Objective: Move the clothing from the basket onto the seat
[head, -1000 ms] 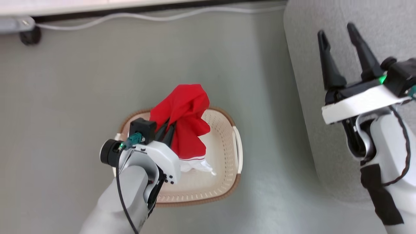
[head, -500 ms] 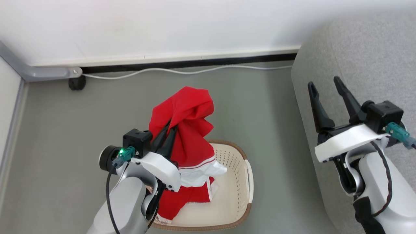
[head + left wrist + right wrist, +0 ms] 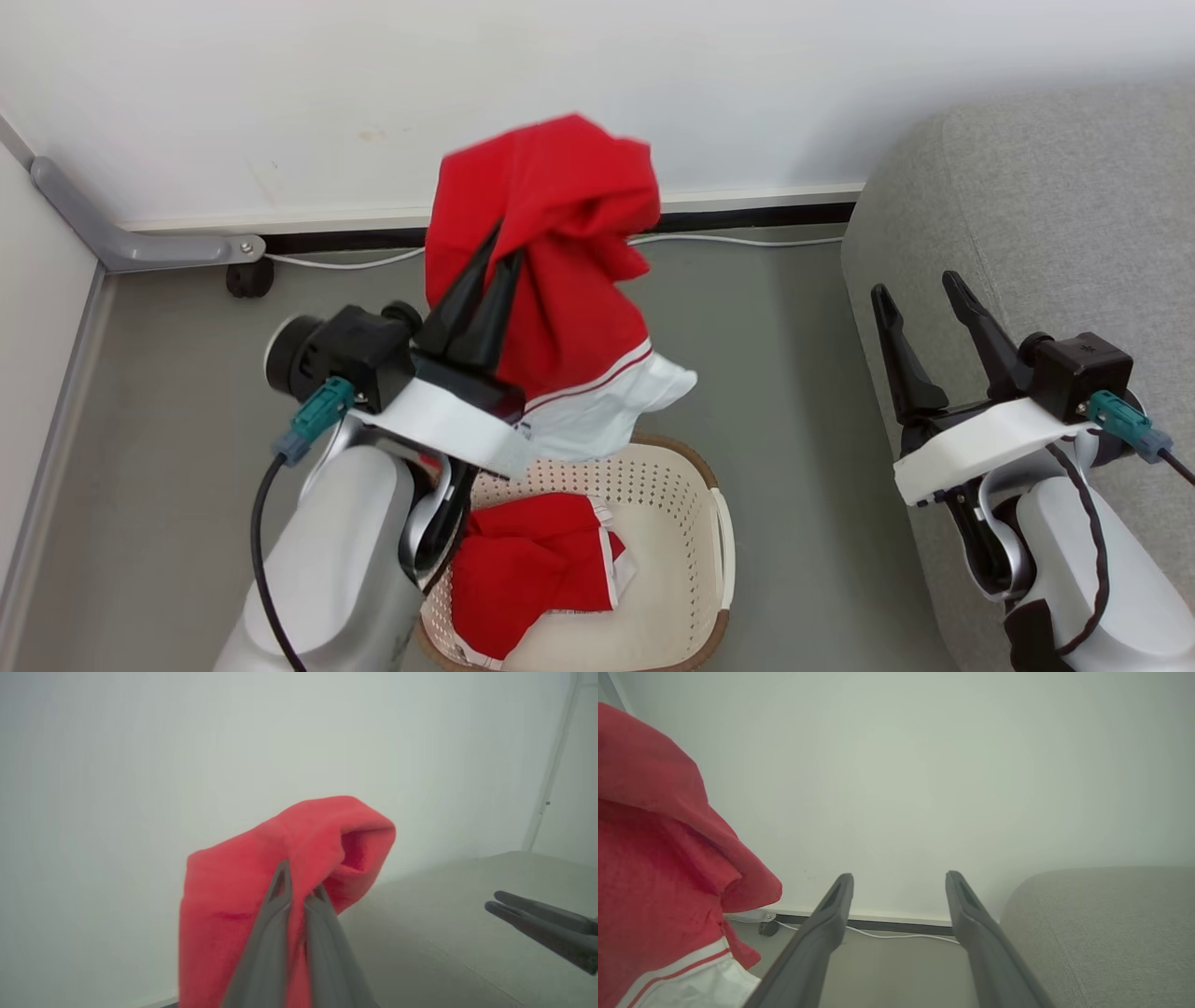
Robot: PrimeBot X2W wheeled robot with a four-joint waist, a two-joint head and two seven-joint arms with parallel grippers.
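Above the basket (image 3: 658, 485), the left claw (image 3: 504, 250) is clamped tight on a red garment (image 3: 560, 205), fingers pinched together with the fabric between them. The cloth bunches over the tips and hangs down the claw's right side, white striped hem (image 3: 607, 415) lowest. In head view the hem overlaps the basket's far rim; can't tell whether they touch. Left wrist view shows the same grip (image 3: 301, 882), fabric folded over both fingertips against the wall (image 3: 140, 765). A second garment (image 3: 532, 569) lies crumpled inside the basket, left half, partly hidden behind the left forearm. The basket sits on the grey floor (image 3: 775, 392), between the left arm and the sofa (image 3: 1046, 205), not touching the sofa. The right claw (image 3: 915, 289) is spread wide, empty, fingers pointing toward the wall, over the sofa's left edge. A white cable (image 3: 747, 241) runs along the skirting.
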